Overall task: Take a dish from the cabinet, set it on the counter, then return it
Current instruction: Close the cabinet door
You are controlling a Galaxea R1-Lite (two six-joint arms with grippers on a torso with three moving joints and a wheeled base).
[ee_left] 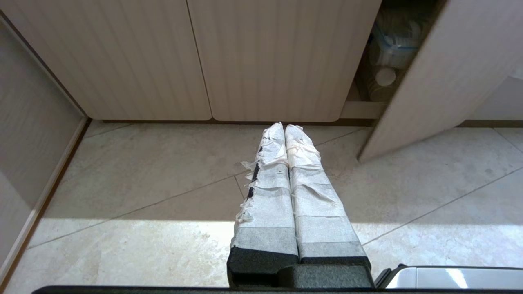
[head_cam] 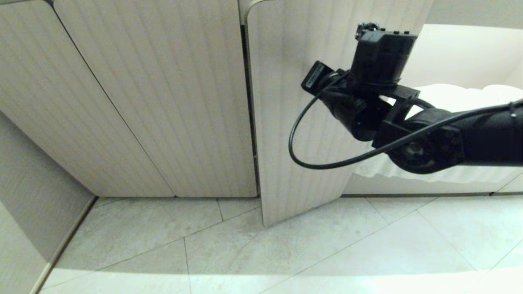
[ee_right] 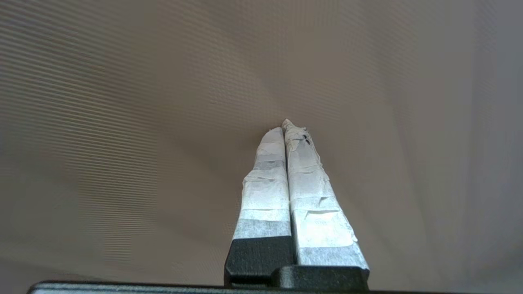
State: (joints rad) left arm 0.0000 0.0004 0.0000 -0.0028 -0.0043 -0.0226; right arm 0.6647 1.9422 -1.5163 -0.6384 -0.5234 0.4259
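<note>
Upper left to centre of head view: cabinet [head_cam: 163, 102], two fluted doors closed.
Centre: third door [head_cam: 294, 122] swung ajar; the interior shows only in the left wrist view, holding stacked containers [ee_left: 388, 45].
Dish: not identifiable in any view.
Left gripper [ee_left: 284, 126]: parked low over floor tiles [ee_left: 143, 183], jaws closed, empty.
Right: right gripper [ee_right: 284, 122], jaws pressed together, empty, tips at the door's fluted face.
Risk: pushing here could shut the door, blocking access.

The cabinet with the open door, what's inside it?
Through the gap beside the open door, the cabinet shows dim stacked pale containers; what they are is unclear. The door covers everything else, and no dish can be picked out.
</note>
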